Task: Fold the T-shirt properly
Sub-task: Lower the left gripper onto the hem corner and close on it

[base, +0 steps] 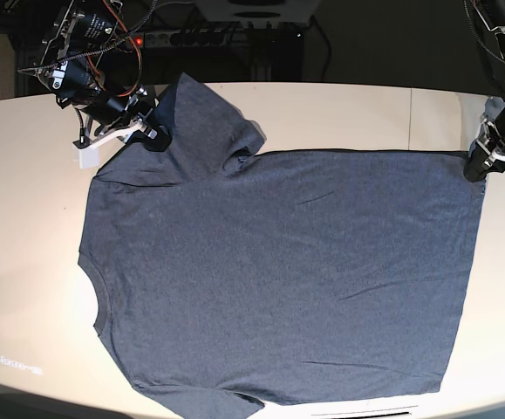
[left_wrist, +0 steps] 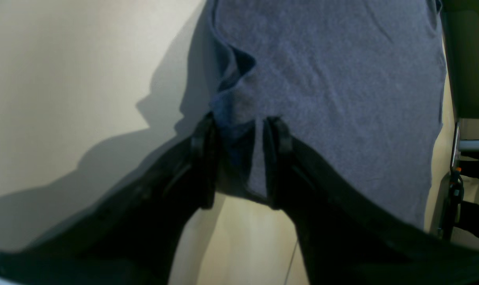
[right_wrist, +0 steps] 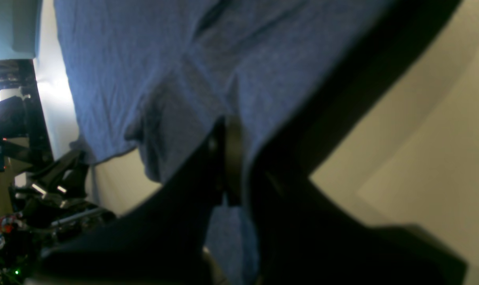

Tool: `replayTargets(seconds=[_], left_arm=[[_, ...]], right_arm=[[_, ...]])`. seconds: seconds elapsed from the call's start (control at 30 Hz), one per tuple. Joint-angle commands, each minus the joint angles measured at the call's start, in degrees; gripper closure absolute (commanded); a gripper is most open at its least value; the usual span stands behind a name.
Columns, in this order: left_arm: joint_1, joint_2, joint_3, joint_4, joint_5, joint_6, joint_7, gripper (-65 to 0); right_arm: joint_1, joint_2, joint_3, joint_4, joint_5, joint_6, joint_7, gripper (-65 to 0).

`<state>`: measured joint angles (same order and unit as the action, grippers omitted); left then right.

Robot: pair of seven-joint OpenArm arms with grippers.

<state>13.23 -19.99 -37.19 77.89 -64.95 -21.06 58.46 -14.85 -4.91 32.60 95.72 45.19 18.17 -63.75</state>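
Observation:
The slate-blue T-shirt [base: 278,271] lies spread flat on the table, collar to the left and hem to the right in the base view. My right gripper [base: 153,135] sits at the far sleeve near the shoulder. In the right wrist view its fingers [right_wrist: 225,130] are pressed together with the T-shirt [right_wrist: 144,59] bunched around them. My left gripper [base: 477,166] is at the far hem corner. In the left wrist view it [left_wrist: 239,122] stands open, with the puckered edge of the T-shirt [left_wrist: 342,79] lying between its two fingers.
The cream table [base: 339,109] shows beyond the shirt at the back and on the left. Cables and electronics [base: 235,35] run behind its far edge. A metal frame [left_wrist: 457,150] stands past the table's edge in the left wrist view.

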Motion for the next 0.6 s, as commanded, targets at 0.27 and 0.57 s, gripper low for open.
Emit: replayTargets(seconds=[0.27,0.57], left_arm=[[-1.2,-1.0,-0.3,0.7,-0.6,-1.6,0.1,-22.5],[-1.2,-1.0,1.3,0.7,-0.6,-1.7,-0.7,-22.3]], right_arm=[[0.1,0.3,0.0,0.7,-0.2,-0.8,-0.8,0.0],[0.1,0.3,0.0,0.7,-0.2,-0.8,-0.8,0.0]])
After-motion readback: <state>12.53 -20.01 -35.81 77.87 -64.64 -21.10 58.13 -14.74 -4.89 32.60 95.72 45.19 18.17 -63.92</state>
